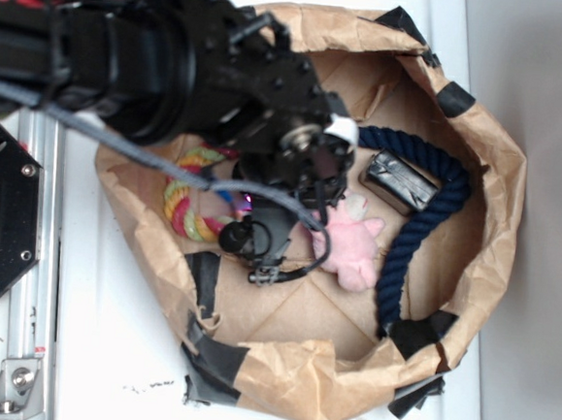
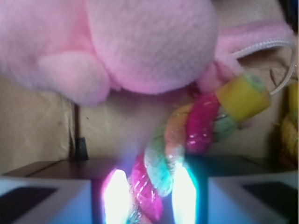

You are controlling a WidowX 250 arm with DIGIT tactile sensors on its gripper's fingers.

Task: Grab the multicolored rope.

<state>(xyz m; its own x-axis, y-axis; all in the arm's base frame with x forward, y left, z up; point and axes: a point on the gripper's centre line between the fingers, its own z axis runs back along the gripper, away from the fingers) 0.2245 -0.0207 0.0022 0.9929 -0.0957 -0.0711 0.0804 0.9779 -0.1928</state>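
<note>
**Rope between our fingers**

Nearest us, our gripper (image 2: 149, 198) straddles the multicolored rope (image 2: 187, 140), apparently pinching it. Its yellow-capped end points at the pink plush toy (image 2: 140, 42); beyond, the paper bag (image 1: 482, 129) keeps everything corralled.

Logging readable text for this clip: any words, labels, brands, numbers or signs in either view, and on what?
None can be read.
Arm: black housing, no lettering visible.
Paper bag and its black tape: no print.
Black box: glossy wrap, no label visible.
Multicolored rope, pink plush, navy rope: no tags or print showing.
The rope runs between the gripper jaws.
</note>
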